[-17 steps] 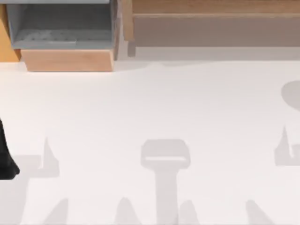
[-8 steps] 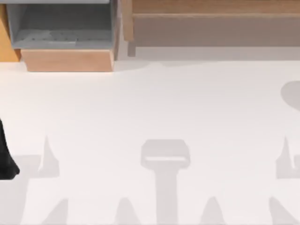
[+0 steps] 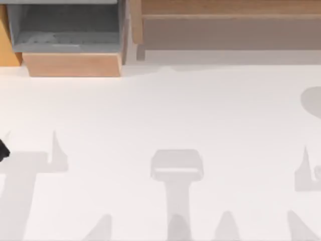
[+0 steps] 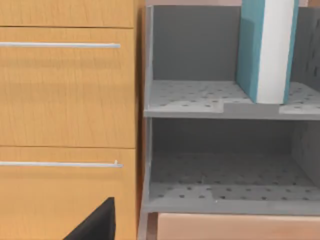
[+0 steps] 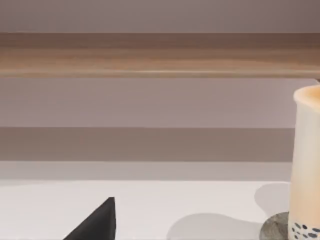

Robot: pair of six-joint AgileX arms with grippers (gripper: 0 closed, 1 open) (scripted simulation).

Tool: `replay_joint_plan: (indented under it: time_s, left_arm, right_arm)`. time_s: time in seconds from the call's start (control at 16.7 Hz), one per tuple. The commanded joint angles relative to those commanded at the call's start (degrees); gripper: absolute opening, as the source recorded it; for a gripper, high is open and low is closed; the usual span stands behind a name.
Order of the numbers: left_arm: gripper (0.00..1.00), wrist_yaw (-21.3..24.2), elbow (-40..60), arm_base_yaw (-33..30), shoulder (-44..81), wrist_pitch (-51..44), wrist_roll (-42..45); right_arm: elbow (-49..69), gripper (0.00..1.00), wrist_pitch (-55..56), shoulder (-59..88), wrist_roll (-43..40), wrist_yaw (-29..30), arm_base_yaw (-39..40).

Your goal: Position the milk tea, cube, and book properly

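Observation:
The book (image 4: 267,50), teal with a white face, stands upright on the upper level of the grey shelf unit (image 4: 200,100), seen from the left wrist. A black part of my left gripper (image 4: 97,225) shows low in that view, facing the shelf from a distance. At the top view's left edge a small black piece of my left arm (image 3: 2,149) pokes in. The milk tea (image 5: 307,160), a pale cup with dark pearls at its base, stands on a grey coaster (image 5: 274,227) on the white table, beyond and to one side of my right gripper (image 5: 97,222). The cube is out of view.
The grey shelf unit (image 3: 67,30) with its wooden base sits at the table's back left, beside wooden drawers (image 4: 67,120) with metal handles. A long wooden rail (image 3: 225,10) runs along the back right. Arm shadows lie on the white table (image 3: 160,110).
The black piece of my left arm at the top view's left edge has shrunk and moved up. The left arm's shadow has shifted up and to the right.

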Motion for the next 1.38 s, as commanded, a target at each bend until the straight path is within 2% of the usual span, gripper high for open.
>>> replay_joint_plan:
  time_s: [0.24,0.6,0.84,1.08,1.38]
  left_arm:
    - [1.0,-2.49,14.8,-2.75,20.01,7.53,-0.4]
    - [1.0,-6.72,38.79,-7.23,61.07,19.75,-0.8]
    - [1.0,-8.95,51.51,-9.86,81.81,26.17,-0.65]
    - [1.0,-10.2,59.63,-11.78,93.82,30.06,-0.17]
    - [1.0,-10.48,61.9,-12.43,97.13,31.12,0.08]
  right_arm:
    - [0.0,1.0,0.0,0.0,0.0,0.0,0.0]
    - [0.0,1.0,0.0,0.0,0.0,0.0,0.0]
    - [0.0,1.0,0.0,0.0,0.0,0.0,0.0]
    - [0.0,1.0,0.0,0.0,0.0,0.0,0.0]
    - [0.0,1.0,0.0,0.0,0.0,0.0,0.0]
